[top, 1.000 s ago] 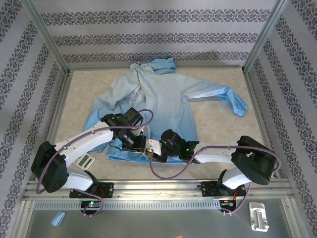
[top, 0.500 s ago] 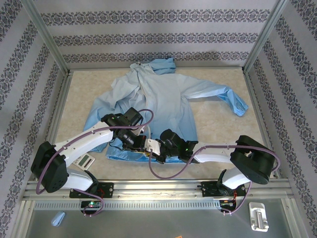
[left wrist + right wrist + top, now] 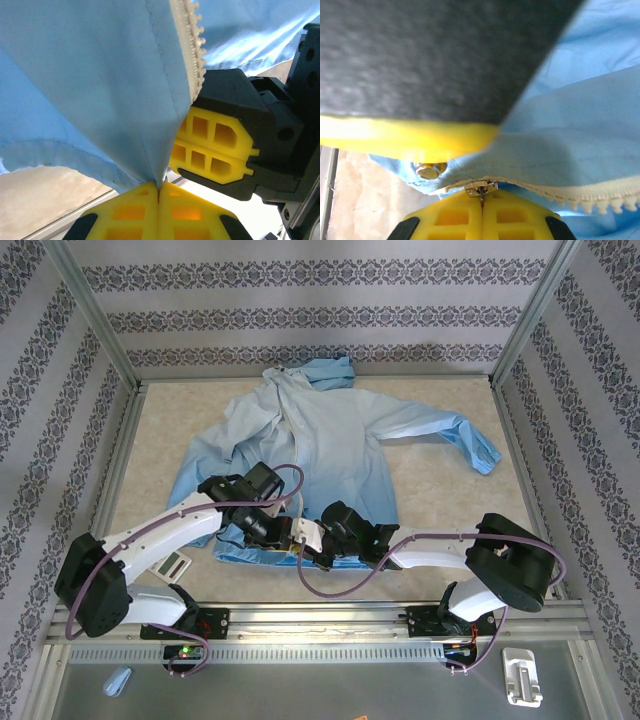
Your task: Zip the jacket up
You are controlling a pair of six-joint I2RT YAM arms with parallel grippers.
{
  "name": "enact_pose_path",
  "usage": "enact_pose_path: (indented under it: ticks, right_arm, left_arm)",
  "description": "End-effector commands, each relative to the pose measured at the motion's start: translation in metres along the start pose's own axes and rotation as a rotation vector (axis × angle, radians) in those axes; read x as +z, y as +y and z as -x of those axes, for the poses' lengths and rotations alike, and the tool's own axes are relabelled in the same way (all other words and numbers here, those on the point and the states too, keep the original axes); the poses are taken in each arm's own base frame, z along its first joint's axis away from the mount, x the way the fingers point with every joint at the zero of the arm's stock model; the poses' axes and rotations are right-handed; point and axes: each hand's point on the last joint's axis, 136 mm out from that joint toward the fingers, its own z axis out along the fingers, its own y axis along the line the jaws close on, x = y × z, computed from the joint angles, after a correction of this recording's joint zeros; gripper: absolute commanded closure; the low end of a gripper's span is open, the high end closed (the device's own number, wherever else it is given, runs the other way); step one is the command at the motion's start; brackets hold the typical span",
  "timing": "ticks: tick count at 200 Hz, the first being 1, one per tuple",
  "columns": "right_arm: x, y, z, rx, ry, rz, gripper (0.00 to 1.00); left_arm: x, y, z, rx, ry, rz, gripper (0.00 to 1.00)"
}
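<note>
The light-blue hooded jacket (image 3: 320, 440) lies spread on the table, hood at the back, hem toward the arms. Both grippers meet at the hem's middle. My left gripper (image 3: 283, 532) (image 3: 159, 188) is shut on a pinch of the jacket's blue fabric (image 3: 100, 85) beside the pale zipper teeth (image 3: 192, 55). My right gripper (image 3: 312, 548) (image 3: 482, 200) is shut on the metal zipper slider (image 3: 481, 188) at the end of the pale zipper tape (image 3: 580, 195). The right gripper's yellow fingers (image 3: 210, 145) sit close beside the left in the left wrist view.
A small white device (image 3: 173, 564) lies by the left arm near the table's front edge. The metal rail (image 3: 320, 620) runs along the front. A small blue scrap (image 3: 118, 681) and a white clip (image 3: 522, 677) lie below the rail. Patterned walls enclose the table.
The left arm has shifted a little toward the near edge and its elbow has lowered. The right gripper stays at the hem; it has just closed, and the left stays shut.
</note>
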Motion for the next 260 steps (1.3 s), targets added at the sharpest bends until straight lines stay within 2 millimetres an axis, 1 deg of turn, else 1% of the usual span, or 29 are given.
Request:
enact_pose_path:
  ticks: [1,4,6,15,18,35,55,71,82,97,117,148,156,170,187,220,260]
  right_arm:
    - [-0.006,-0.014,0.012,0.07,-0.012,-0.066,1.0]
    - [-0.006,-0.013,0.012,0.073,-0.013,-0.06,1.0]
    - [-0.006,-0.013,0.012,0.076,-0.012,-0.057,1.0]
    - [-0.007,-0.009,0.013,0.082,-0.013,-0.038,1.0]
    - [-0.007,-0.008,0.014,0.082,-0.014,-0.034,1.0]
    - [-0.008,-0.001,0.013,0.077,-0.002,-0.014,1.0]
    - [-0.01,0.005,0.01,0.073,0.011,0.0,1.0]
    - [-0.011,0.007,0.01,0.075,0.019,0.009,1.0]
    - [-0.012,0.008,0.011,0.079,0.021,0.015,1.0]
    - [-0.012,0.008,0.012,0.094,0.031,0.022,1.0]
    - [-0.012,0.008,0.016,0.111,0.028,0.023,1.0]
    - [-0.01,0.005,0.017,0.132,0.045,0.008,1.0]
    - [-0.009,0.004,0.017,0.137,0.049,0.003,1.0]
    - [-0.009,0.003,0.016,0.147,0.054,-0.003,1.0]
    - [-0.008,0.003,0.017,0.155,0.054,-0.006,1.0]
    - [-0.008,0.0,0.017,0.178,0.072,-0.021,1.0]
    - [-0.005,-0.001,0.021,0.222,0.096,0.014,1.0]
  left_arm:
    - [-0.002,-0.001,-0.014,-0.007,0.014,-0.017,1.0]
    - [-0.001,-0.001,-0.013,-0.005,0.009,-0.019,1.0]
    - [-0.001,-0.001,-0.013,-0.004,0.005,-0.022,0.97]
    - [-0.001,-0.002,-0.011,0.004,-0.014,-0.032,0.8]
    - [-0.001,-0.003,-0.009,0.008,-0.022,-0.036,0.76]
    - [0.0,-0.004,-0.002,0.024,-0.068,-0.048,0.6]
    - [-0.001,-0.003,0.007,0.037,-0.131,-0.055,0.51]
    - [-0.001,-0.005,0.012,0.039,-0.181,-0.086,0.48]
    - [-0.001,-0.007,0.014,0.034,-0.213,-0.117,0.47]
    - [0.001,-0.011,0.016,0.025,-0.24,-0.171,0.48]
    - [0.008,-0.017,0.015,0.006,-0.24,-0.25,0.54]
    - [0.016,-0.013,0.008,-0.017,-0.229,-0.288,0.65]
    - [0.017,-0.013,0.006,-0.017,-0.227,-0.293,0.7]
    - [0.017,-0.012,0.001,-0.014,-0.206,-0.291,0.85]
    - [0.018,-0.006,-0.004,-0.014,-0.192,-0.264,1.0]
    - [0.023,0.01,-0.013,-0.04,-0.179,-0.204,1.0]
    - [0.029,0.024,-0.028,-0.067,-0.13,-0.167,1.0]
